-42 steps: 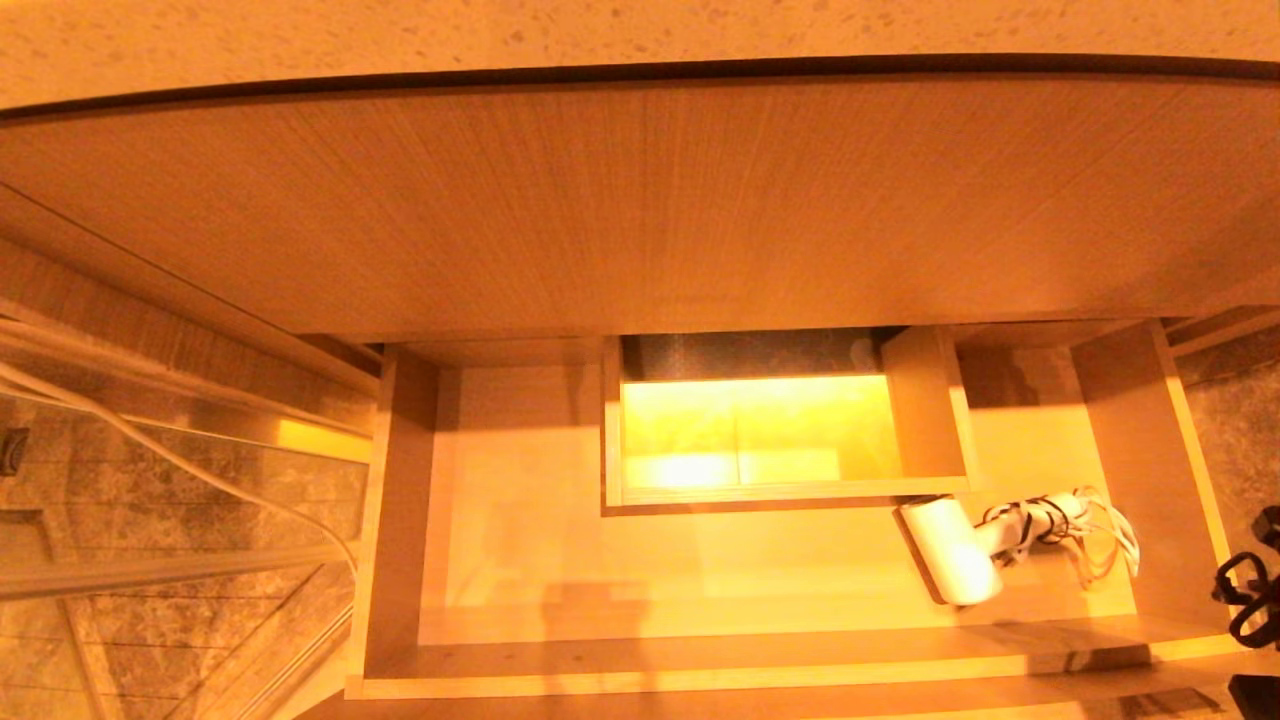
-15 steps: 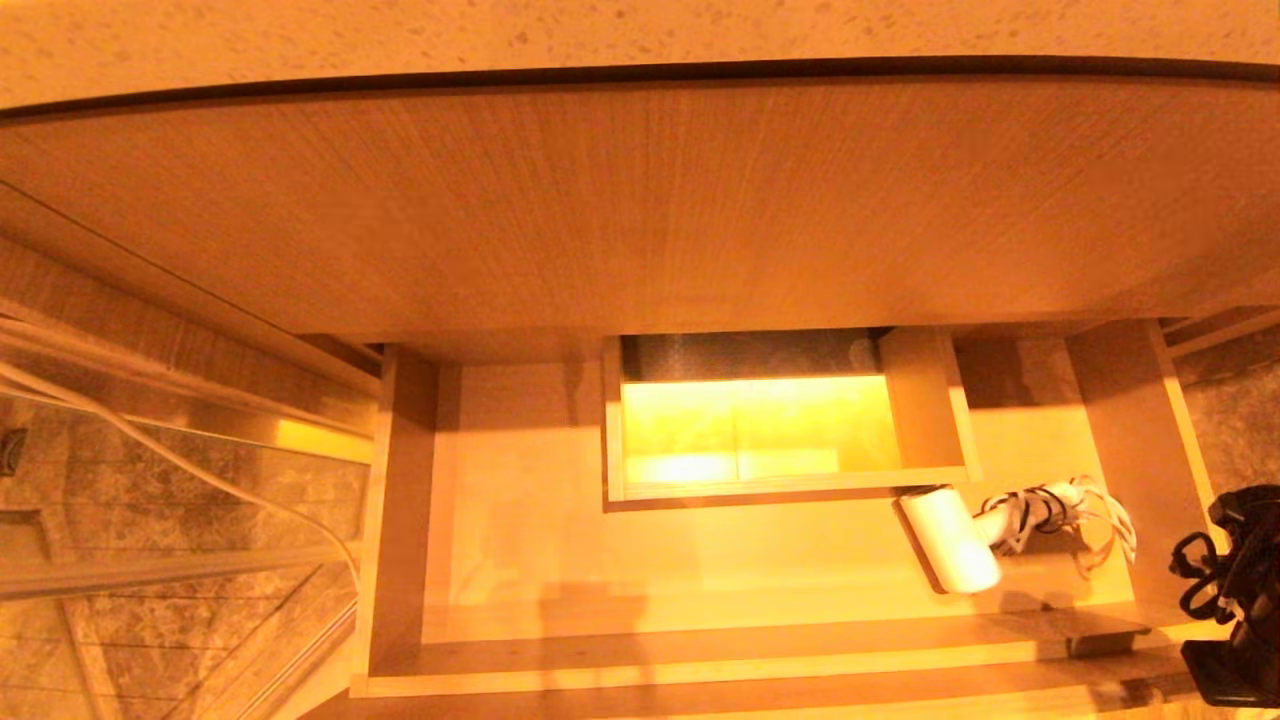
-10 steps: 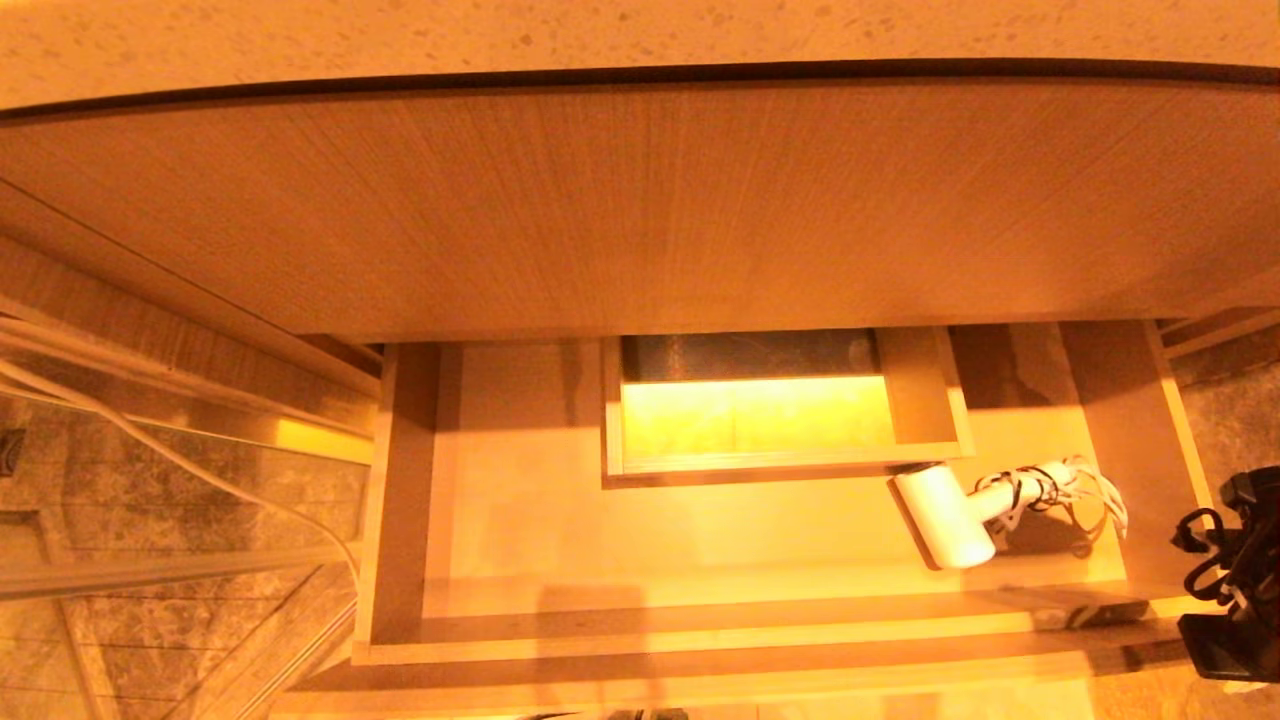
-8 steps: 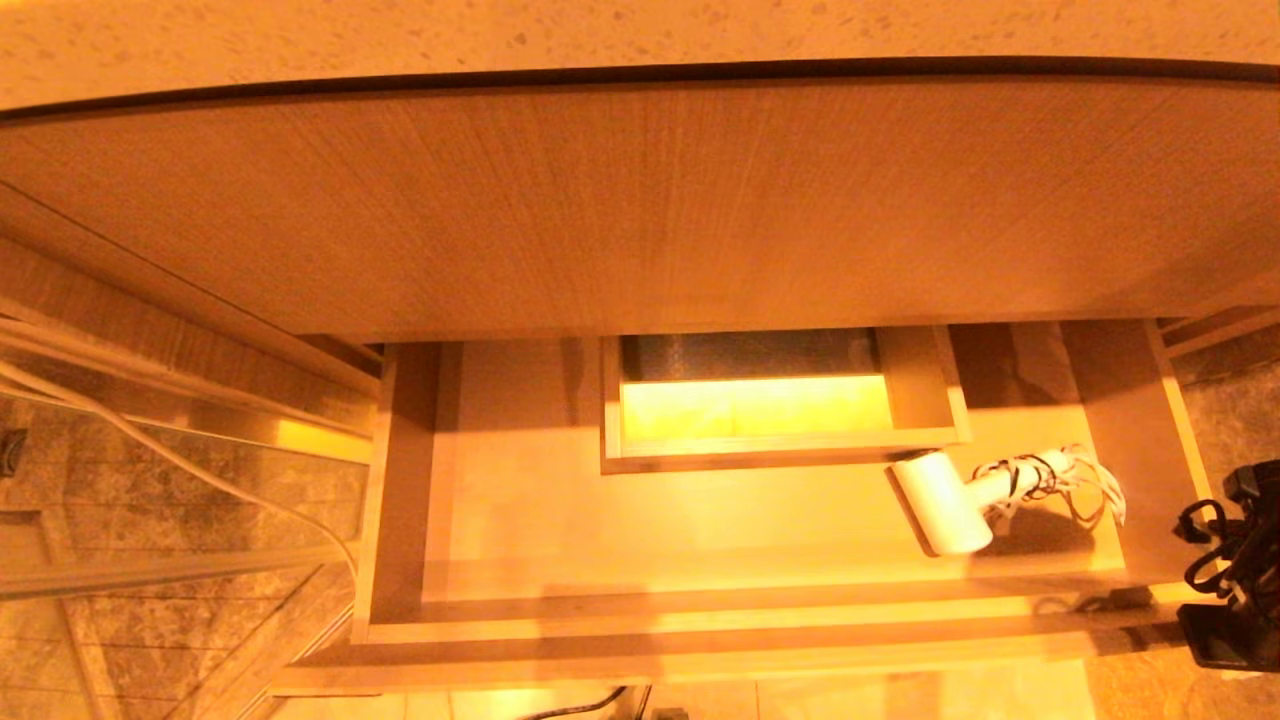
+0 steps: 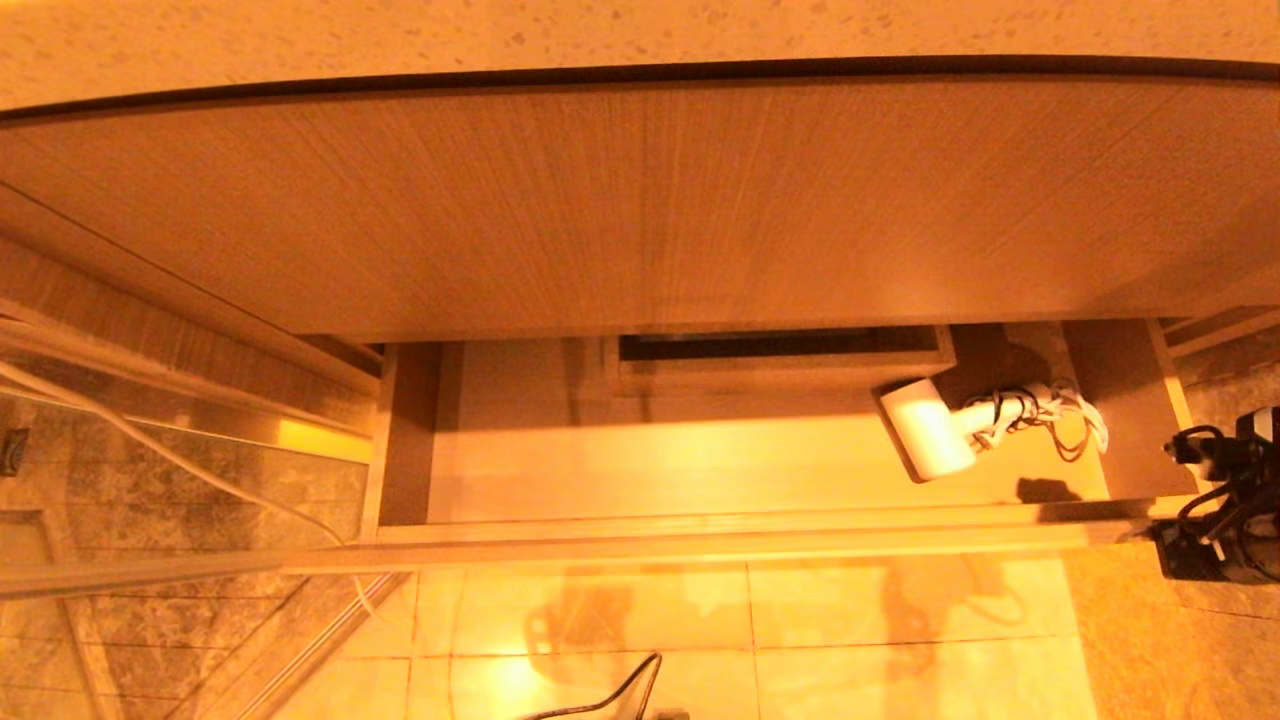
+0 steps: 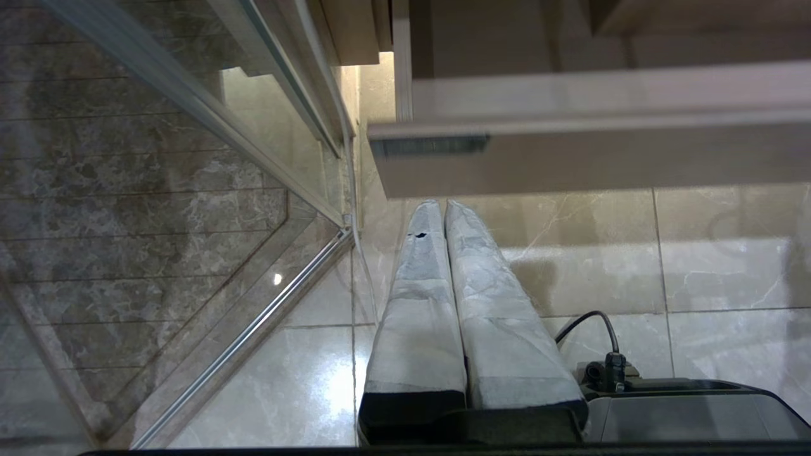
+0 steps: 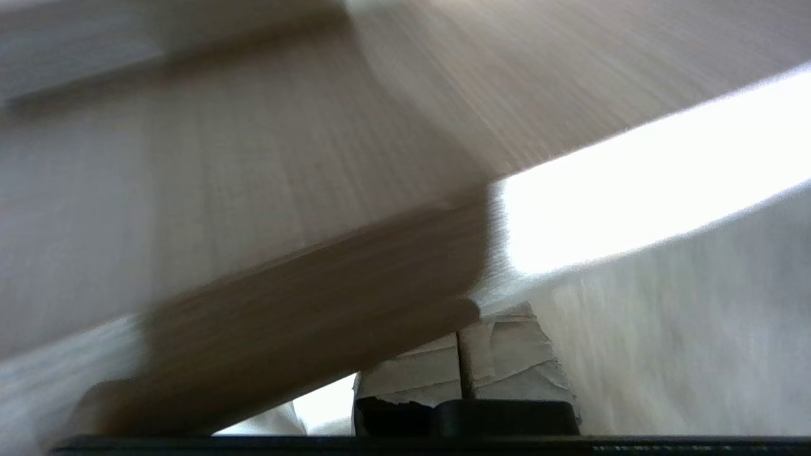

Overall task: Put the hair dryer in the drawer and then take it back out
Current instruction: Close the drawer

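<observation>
The drawer (image 5: 700, 535) stands partly open under the wood panel, its boxed cut-out (image 5: 780, 350) mostly tucked beneath. The white hair dryer (image 5: 930, 430) lies inside at the right end, its tied cord (image 5: 1040, 415) trailing rightward. My right gripper (image 5: 1150, 530) is at the drawer's right front corner. In the right wrist view its taped fingers (image 7: 507, 354) are shut and empty, tips up against the front board (image 7: 304, 316). My left gripper (image 6: 443, 209) is shut, hanging over the floor just short of the drawer's left front corner (image 6: 431, 145).
A tall wood panel (image 5: 640, 210) and a speckled counter (image 5: 600, 30) overhang the drawer. A glass shower screen with a metal rail (image 5: 150, 575) stands at the left. Glossy floor tiles (image 5: 750, 630) lie before the drawer, with a black cable (image 5: 610, 700).
The drawer has slid inward under the panel, carrying the hair dryer with it and hiding most of the cut-out. My right gripper has followed the front board forward.
</observation>
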`<state>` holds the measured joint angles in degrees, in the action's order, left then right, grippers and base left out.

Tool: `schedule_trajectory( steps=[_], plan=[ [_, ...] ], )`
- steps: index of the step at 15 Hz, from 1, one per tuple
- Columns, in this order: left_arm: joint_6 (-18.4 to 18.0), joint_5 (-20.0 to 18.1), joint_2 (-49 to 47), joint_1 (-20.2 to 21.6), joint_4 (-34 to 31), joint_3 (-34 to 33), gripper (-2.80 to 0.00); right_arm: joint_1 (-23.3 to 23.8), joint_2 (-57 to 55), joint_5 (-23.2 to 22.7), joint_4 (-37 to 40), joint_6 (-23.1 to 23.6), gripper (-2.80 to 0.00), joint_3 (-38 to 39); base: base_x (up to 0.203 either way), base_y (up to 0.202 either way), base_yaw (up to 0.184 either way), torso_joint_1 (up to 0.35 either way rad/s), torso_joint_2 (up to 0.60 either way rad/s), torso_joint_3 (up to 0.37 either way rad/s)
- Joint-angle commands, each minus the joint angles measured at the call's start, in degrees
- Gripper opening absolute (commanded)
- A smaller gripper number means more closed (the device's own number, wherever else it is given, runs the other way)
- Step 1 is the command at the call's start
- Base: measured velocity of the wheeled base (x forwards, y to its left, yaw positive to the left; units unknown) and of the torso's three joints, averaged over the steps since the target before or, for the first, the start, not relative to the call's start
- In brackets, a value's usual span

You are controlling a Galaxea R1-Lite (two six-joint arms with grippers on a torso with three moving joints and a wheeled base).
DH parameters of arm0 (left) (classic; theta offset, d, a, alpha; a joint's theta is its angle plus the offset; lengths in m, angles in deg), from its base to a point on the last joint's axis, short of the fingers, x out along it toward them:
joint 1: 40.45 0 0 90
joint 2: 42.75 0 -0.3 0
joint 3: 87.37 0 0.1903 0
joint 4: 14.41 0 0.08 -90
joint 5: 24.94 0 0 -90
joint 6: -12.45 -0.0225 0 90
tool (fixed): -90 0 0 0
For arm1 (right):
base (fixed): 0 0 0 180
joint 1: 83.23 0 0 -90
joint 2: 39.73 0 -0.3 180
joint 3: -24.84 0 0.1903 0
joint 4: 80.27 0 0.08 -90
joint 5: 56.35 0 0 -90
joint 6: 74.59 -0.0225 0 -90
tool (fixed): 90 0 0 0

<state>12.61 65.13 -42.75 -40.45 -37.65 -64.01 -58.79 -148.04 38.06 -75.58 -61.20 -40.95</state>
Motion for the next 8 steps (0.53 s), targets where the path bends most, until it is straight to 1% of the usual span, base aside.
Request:
schedule_trajectory(
  steps=[1, 4, 8],
  plan=[
    [0.02, 0.01, 0.0, 0.0, 0.04, 0.0, -2.8, -0.01, 1.76, -1.64, -1.14, 0.23, -2.8, -0.91, 0.0, 0.0, 0.0, 0.0, 0.0, 0.0],
    [0.02, 0.01, 0.0, 0.0, 0.04, 0.0, -2.8, 0.0, 4.32, -3.07, -2.35, 0.55, -2.8, -2.29, 0.0, 0.0, 0.0, 0.0, 0.0, 0.0],
    [0.02, 0.01, 0.0, 0.0, 0.04, 0.0, -2.8, -0.09, 7.86, -5.08, -8.3, 0.7, -2.8, -1.6, 0.0, 0.0, 0.0, 0.0, 0.0, 0.0]
  ],
)
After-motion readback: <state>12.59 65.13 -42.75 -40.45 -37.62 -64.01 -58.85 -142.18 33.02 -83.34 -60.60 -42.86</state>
